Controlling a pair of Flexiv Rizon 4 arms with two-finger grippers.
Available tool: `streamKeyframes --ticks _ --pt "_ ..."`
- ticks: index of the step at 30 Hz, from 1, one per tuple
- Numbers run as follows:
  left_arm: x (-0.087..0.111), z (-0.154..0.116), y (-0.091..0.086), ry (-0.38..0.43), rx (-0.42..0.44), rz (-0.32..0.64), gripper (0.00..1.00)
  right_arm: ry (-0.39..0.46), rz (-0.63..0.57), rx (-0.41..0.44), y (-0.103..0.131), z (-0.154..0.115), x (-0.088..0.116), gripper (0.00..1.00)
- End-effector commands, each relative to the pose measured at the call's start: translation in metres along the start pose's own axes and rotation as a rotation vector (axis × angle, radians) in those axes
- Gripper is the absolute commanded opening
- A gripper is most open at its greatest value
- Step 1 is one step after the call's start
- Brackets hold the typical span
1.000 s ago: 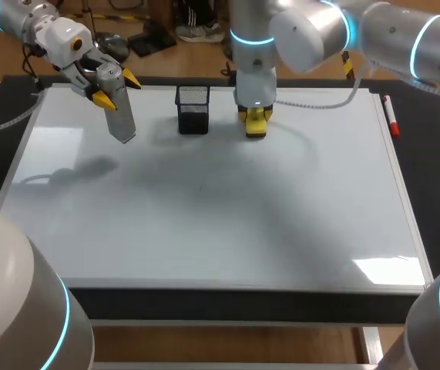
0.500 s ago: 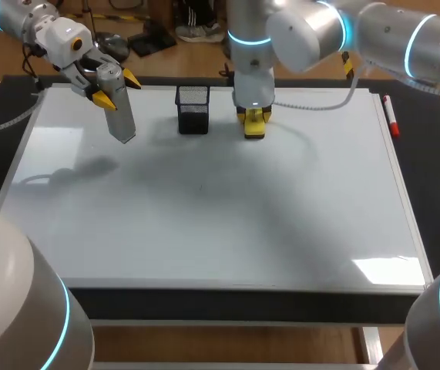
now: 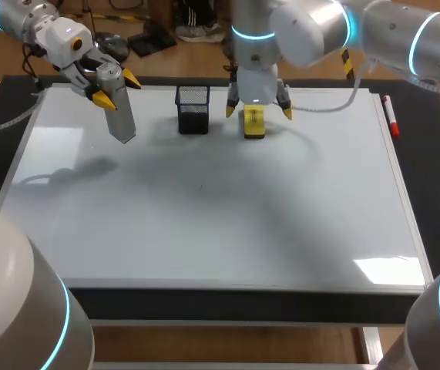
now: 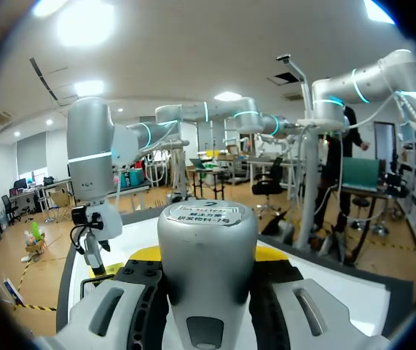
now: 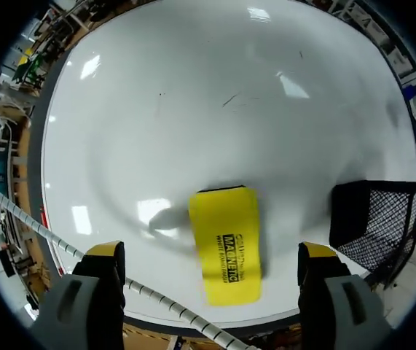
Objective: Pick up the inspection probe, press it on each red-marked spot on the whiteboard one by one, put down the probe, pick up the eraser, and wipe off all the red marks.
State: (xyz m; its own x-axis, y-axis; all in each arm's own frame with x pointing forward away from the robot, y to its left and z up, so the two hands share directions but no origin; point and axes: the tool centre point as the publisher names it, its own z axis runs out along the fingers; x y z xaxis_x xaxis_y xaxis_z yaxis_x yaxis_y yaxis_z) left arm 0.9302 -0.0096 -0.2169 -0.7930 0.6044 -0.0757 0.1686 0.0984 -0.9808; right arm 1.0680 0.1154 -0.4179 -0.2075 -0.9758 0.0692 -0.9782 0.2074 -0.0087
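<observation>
Jaws first: our left gripper point(image 3: 117, 89) is clenched on the inspection probe point(image 3: 119, 112), and our right gripper point(image 3: 259, 112) is released, with nothing between its spread fingers.

From the head view, the left arm comes in at the far left corner of the whiteboard point(image 3: 204, 223) and holds the grey probe tilted in the air, its lower end above the board and not touching it. The right arm reaches in along the far edge. Its two yellow tips stand apart on either side of the yellow eraser point(image 3: 253, 122), which lies flat on the board just below them. A black mesh cup point(image 3: 193, 109) stands upright just beside the eraser, between the two grippers. A red marker point(image 3: 390, 116) lies by the board's right edge.

From the left wrist view, the probe point(image 4: 208, 248) fills the space between the fingers of the left gripper point(image 4: 206, 257), gripped from both sides, its round cap pointing outward.

From the right wrist view, the right gripper point(image 5: 211, 251) hangs wide open over the eraser point(image 5: 226, 244). Neither finger touches the eraser, which rests on the whiteboard point(image 5: 193, 109) under the gap. The mesh cup point(image 5: 375, 219) stands near one fingertip. A coiled cable point(image 5: 157, 305) crosses close under the gripper, and a few thin dark streaks point(image 5: 231, 98) show on the board ahead.
</observation>
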Motion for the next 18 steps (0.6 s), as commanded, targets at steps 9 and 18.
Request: streamKeyframes --ticks 9,18 --pt "0.0 -0.001 -0.001 0.003 0.0 0.001 0.0 -0.096 0.395 -0.097 -0.002 -0.023 0.028 1.0" --pt "0.0 -0.001 -0.001 0.003 0.0 0.001 0.0 -0.188 0.681 -0.119 -0.001 -0.052 0.05 1.0"
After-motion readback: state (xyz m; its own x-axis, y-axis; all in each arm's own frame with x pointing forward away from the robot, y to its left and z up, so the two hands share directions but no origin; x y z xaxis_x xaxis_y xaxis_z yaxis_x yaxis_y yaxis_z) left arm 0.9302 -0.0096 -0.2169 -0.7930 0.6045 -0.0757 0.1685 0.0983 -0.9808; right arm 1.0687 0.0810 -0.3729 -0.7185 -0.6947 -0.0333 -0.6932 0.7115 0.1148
